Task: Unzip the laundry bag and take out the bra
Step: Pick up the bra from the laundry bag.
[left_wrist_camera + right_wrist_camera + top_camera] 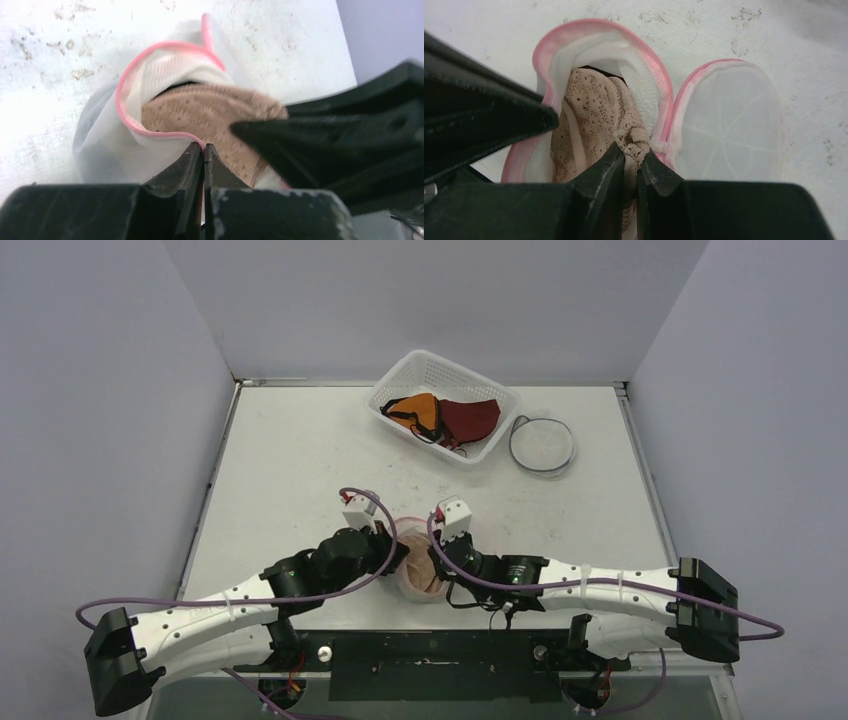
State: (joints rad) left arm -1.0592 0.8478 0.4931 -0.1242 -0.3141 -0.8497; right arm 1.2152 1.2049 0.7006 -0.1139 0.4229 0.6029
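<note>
**Left wrist view**
- Left claw (204, 148): closed, tips pinching the pink rim (150, 50) of the bag (100, 145).
- Bag: white mesh, held up by its rim above the table (50, 30), mouth gaping just beyond the tips.
- Bra (210, 107): tan, dotted lace. Sits inside the bag mouth, just beyond the tips and to their right, partly bulging out over the rim.

**Right wrist view**
- Right claw (631, 152): closed, clamping a bunched fold of the bra's lace between the tips.
- Bra: packed into the open bag, beyond the tips and to their left, ringed by the pink rim.
- Flap (729, 120): round, white mesh, pink-edged. Hangs open to the right of the tips, joined to the bag just beside them.
- Left claw: dark body reaching in from the left, touching the bag's edge.

**Top view**
- Both claws: tips meeting over the bag from either side, at the near part of the table.
- Bag and bra: directly under and between the two claws.
- Basket (400, 375): white, well beyond the claws, holding orange cloth (420, 408) and red cloth (472, 420).
- Mesh disc (542, 445): dark-rimmed, flat on the table just right of the basket, well apart from both claws.
</note>
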